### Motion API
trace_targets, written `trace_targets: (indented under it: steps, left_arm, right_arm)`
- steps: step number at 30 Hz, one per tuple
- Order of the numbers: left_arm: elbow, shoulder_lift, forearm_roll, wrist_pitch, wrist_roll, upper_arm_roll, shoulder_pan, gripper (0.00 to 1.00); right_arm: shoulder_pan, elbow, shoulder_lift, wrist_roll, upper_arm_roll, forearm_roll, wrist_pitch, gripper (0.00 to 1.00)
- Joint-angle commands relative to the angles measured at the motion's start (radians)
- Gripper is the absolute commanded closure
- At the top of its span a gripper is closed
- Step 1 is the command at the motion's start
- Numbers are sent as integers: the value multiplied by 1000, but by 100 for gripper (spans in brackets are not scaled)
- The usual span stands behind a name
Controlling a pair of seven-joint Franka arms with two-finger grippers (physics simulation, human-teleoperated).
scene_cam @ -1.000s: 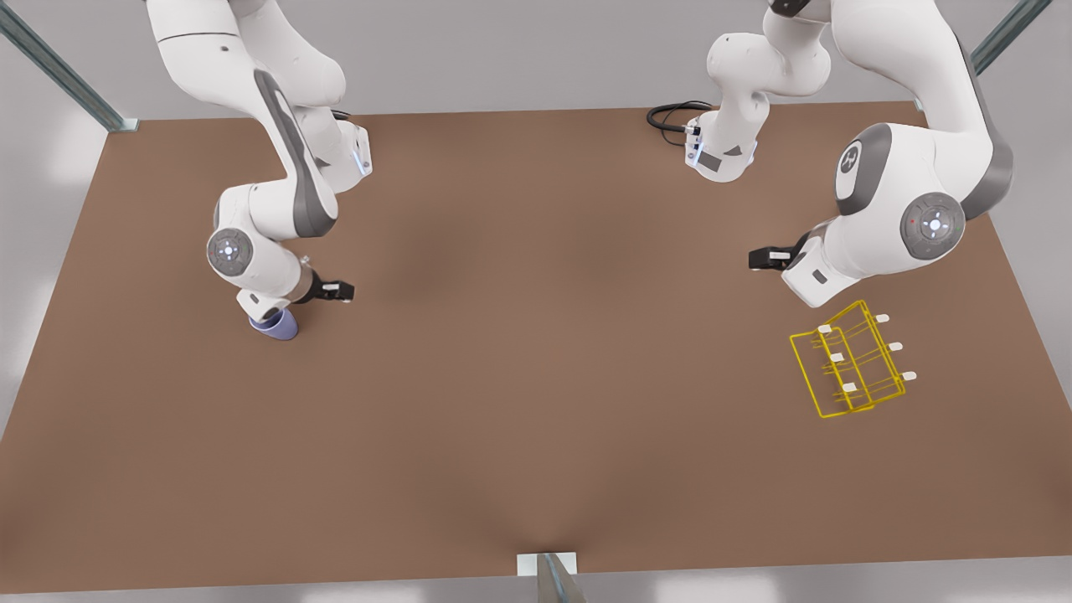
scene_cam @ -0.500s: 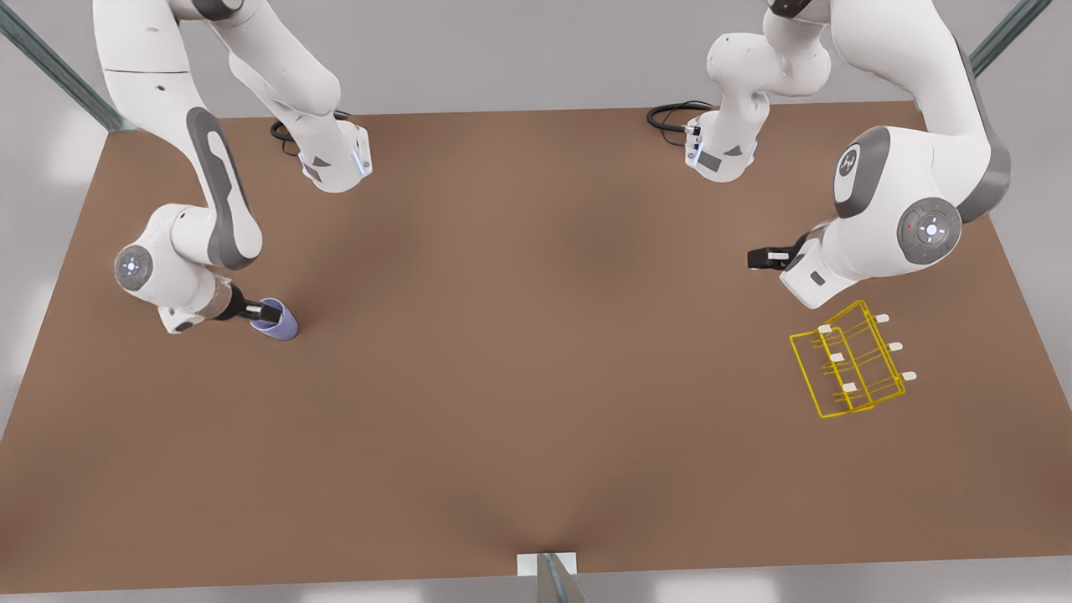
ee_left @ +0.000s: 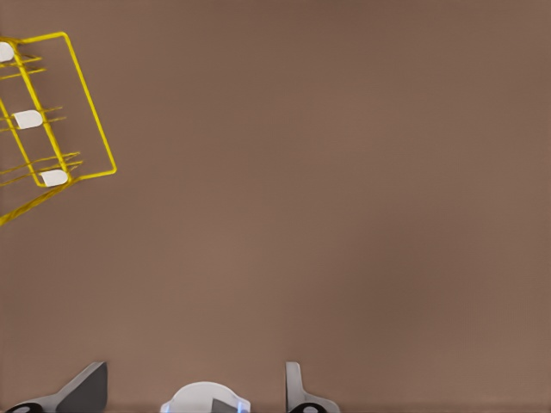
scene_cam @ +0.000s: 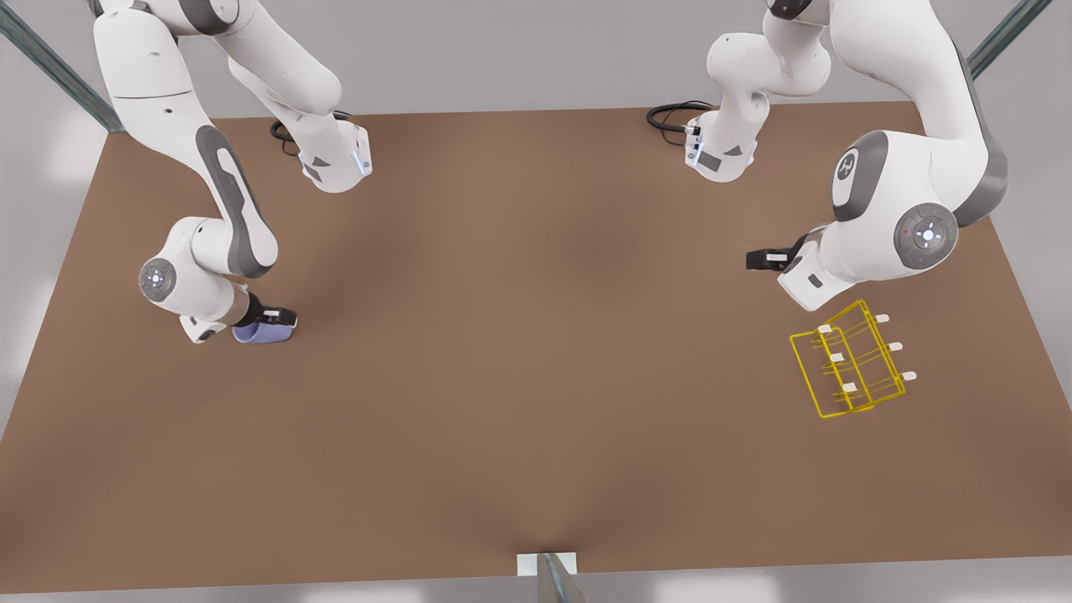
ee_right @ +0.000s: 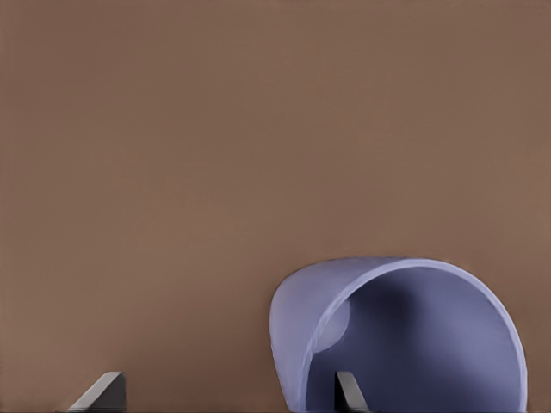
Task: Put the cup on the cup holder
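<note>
Straddling cup (scene_cam: pixel 264 333) wall, right gripper (scene_cam: pixel 272 319)

Brown tabletop (scene_cam: pixel 536 377); pale grey floor (scene_cam: pixel 502 59); 2 metal struts at far corners.

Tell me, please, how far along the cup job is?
Early. The right gripper is at the cup, one finger inside its rim, not visibly lifted. The left gripper waits open near the cup holder. Left: carrying the cup across the table onto a prong.
</note>
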Motion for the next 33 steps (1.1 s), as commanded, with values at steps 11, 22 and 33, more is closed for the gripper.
trace_targets:
  steps: [11, 22, 33]
  left_arm:
    - [2, 0, 0, 0, -1, 0, 0, 0]
    - [11, -2, -9, 0, -2, -1, 0, 0]
    - [8, -3, -9, -15, -4, -6, -2, 0]
  right_arm:
    - [-17, 6, 15, -46, -4, -1, 5, 79]
    - [3, 184, -54, -61, 39, 147, -212, 79]
    - [419, 638, 317, -49, 220, 956, 94, 79]
